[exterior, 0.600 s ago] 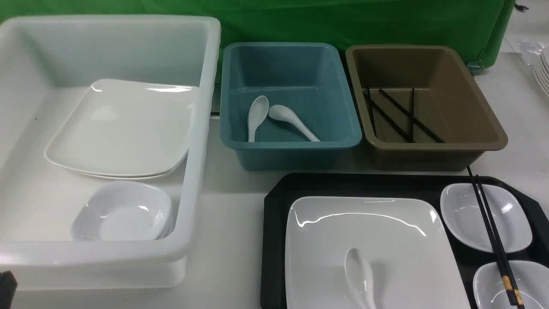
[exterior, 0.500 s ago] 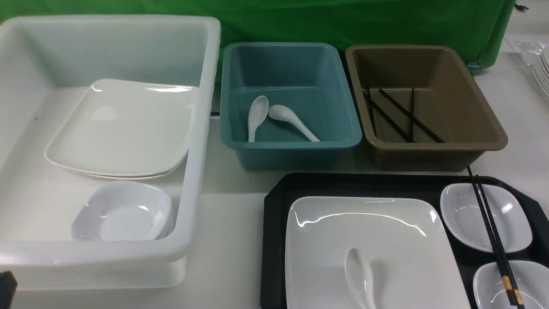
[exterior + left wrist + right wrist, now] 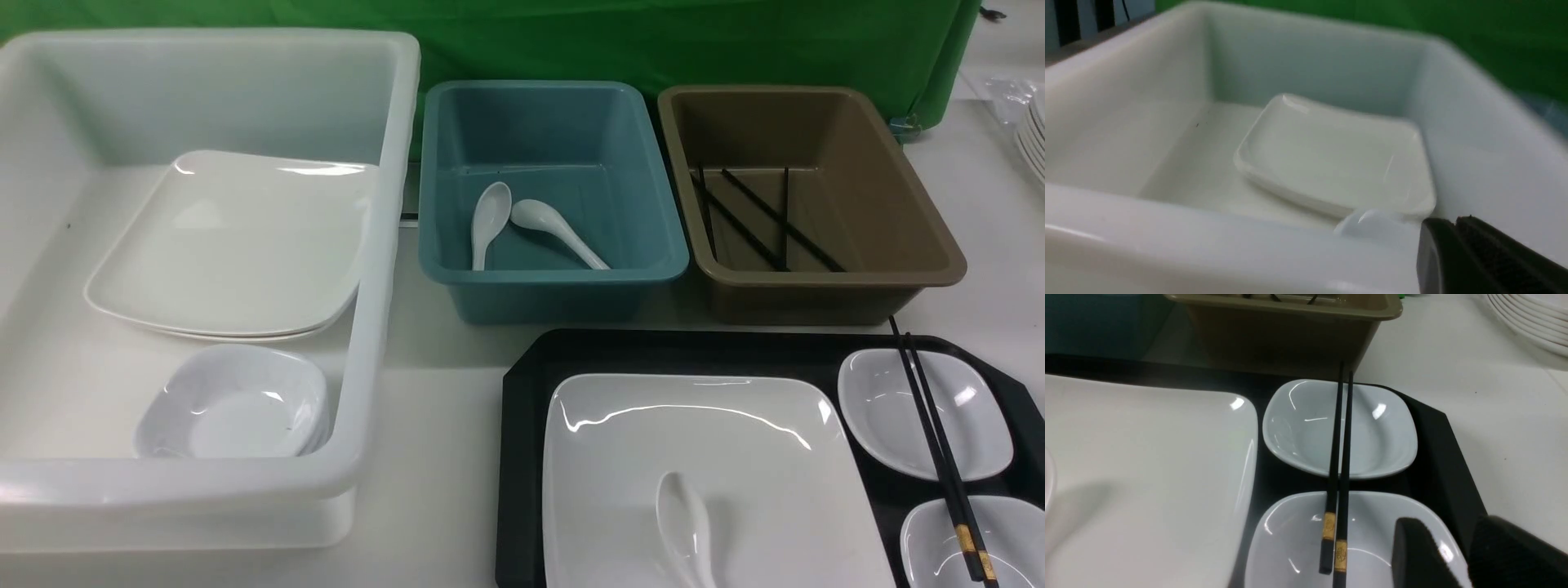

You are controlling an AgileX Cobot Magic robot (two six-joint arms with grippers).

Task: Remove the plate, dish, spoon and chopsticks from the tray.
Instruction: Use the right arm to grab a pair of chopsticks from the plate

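The chopsticks point(image 3: 1338, 457) are lying across two small dishes point(image 3: 1302, 433) on the tray's point(image 3: 1437, 457) right side, pointing away from the robot, gold-banded ends just beside the part-open, empty right gripper point(image 3: 1453, 531), while the clenched left gripper point(image 3: 1447, 222) is hovering by the white bin point(image 3: 1249, 245).

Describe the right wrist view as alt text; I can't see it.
Black chopsticks lie side by side across a far dish and a near dish on the tray, beside the plate. The right claw hangs open at the near dish's rim; a brown bin stands beyond the tray.
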